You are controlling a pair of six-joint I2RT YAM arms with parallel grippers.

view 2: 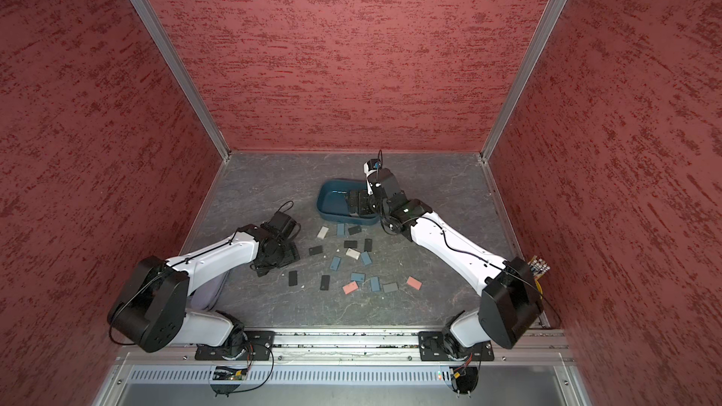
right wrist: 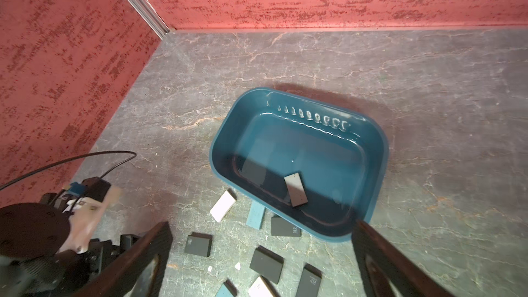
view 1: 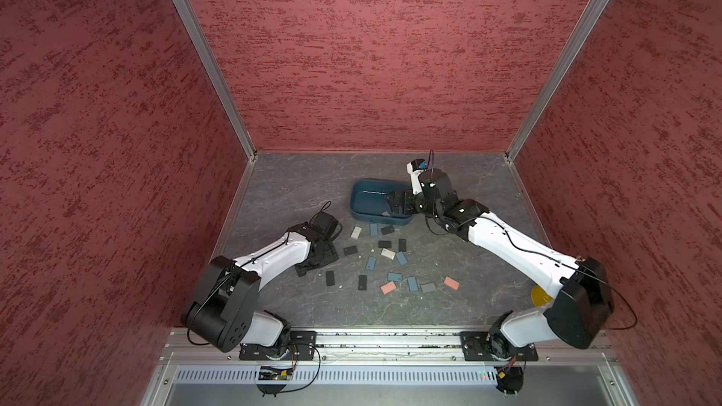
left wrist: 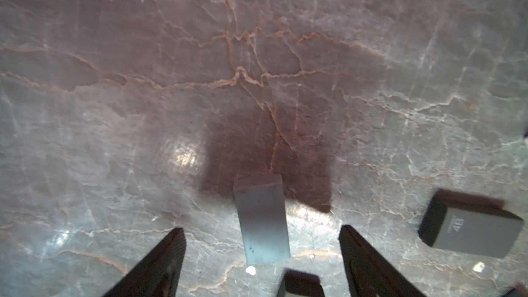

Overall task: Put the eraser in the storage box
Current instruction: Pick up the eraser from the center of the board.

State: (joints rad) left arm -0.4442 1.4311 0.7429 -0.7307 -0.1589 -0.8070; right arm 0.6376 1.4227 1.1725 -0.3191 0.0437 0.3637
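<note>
In a top view my right fingers [view 1: 398, 203] hang open and empty above the dark teal plastic storage box [view 1: 365, 197]; at the left wrist my open left fingers [left wrist: 160, 261] flank a pale grey rectangular eraser [left wrist: 261, 221] on the desk [left wrist: 257, 52], which an uneven pinch could skid away; at the right wrist a grey block eraser [right wrist: 296, 190] already lies inside.

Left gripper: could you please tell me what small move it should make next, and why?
Probably lower slightly and close the left gripper on the pale grey eraser. The left wrist view shows it lying flat on the table, centred between the open jaws. The right gripper stands open over the storage box, where a grey eraser already lies, so its drop looks done.
</note>
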